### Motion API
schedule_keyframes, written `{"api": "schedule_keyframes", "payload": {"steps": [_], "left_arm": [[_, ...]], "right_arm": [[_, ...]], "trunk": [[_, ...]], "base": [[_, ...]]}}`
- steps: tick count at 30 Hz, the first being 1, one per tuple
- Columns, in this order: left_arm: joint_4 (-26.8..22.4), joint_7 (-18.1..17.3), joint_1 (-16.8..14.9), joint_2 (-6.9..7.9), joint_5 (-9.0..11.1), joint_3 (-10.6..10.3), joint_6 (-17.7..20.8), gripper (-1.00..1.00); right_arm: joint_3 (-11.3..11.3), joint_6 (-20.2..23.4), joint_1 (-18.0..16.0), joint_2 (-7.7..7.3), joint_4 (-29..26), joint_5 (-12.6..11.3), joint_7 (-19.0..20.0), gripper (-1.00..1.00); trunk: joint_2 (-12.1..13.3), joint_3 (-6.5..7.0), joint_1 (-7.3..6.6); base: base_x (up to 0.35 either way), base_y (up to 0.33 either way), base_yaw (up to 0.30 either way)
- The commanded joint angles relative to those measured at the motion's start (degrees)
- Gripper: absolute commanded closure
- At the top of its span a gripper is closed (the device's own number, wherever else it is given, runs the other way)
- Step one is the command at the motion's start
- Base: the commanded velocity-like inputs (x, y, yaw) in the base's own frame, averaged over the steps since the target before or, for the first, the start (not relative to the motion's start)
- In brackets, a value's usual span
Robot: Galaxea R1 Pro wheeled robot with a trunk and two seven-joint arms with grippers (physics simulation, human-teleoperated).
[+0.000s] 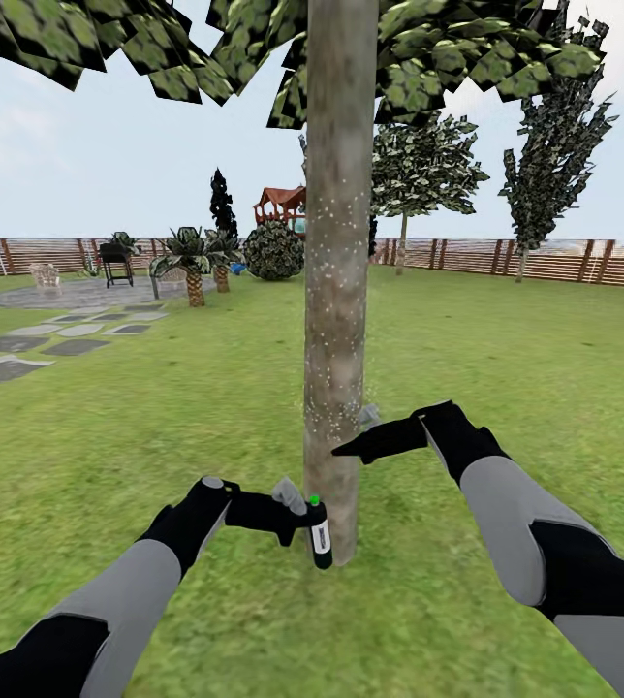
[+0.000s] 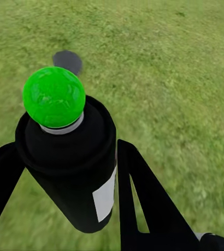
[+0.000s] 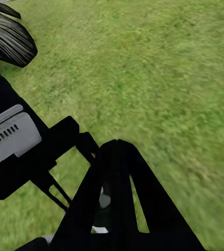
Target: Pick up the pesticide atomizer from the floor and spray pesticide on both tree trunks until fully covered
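text: none legible | atomizer [image 1: 321, 539] label [image 2: 105, 197]: white, print too small and blurred to read in head view, blank patch in left wrist view | no numbers, brands or signs readable

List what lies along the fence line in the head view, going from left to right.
White chair → black grill → small palm → round bush → near tree trunk → leafy tree at the fence → tall dark tree.
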Motion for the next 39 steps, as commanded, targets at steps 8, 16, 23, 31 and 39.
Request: {"api": "schedule_keyframes", "payload": {"steps": [8, 16, 23, 31, 39], "left_arm": [[0.0, 0.0, 0.0, 0.01, 0.1, 0.5, 0.0, 1.00], [-0.1, 0.0, 0.0, 0.00, 0.1, 2.6, 0.1, 1.00], [-0.1, 0.0, 0.0, -0.06, 0.1, 3.0, 0.1, 1.00], [-0.1, 0.0, 0.0, -0.08, 0.1, 3.0, 0.0, 1.00], [-0.2, 0.0, 0.0, -0.16, 0.1, 2.7, 0.0, 1.00]], "right_arm": [[0.4, 0.0, 0.0, 0.81, 0.0, 0.0, 0.0, 1.00], [5.8, 0.0, 0.0, 2.44, 0.6, 0.0, -0.1, 1.00], [6.3, -0.2, 0.1, 2.77, 3.4, 0.0, -0.6, 1.00], [6.4, -0.2, 0.1, 3.05, 3.5, 0.0, -0.9, 1.00], [6.3, -0.2, 0.1, 3.72, 4.4, 0.1, -2.5, 1.00]], "trunk": [[0.0, 0.00, 0.00], [0.0, 0.00, 0.00], [0.0, 0.00, 0.00], [0.0, 0.00, 0.00], [0.0, 0.00, 0.00]], "base": [[0.000, 0.000, 0.000], [0.000, 0.000, 0.000], [0.000, 0.000, 0.000], [0.000, 0.000, 0.000], [0.000, 0.000, 0.000]]}}
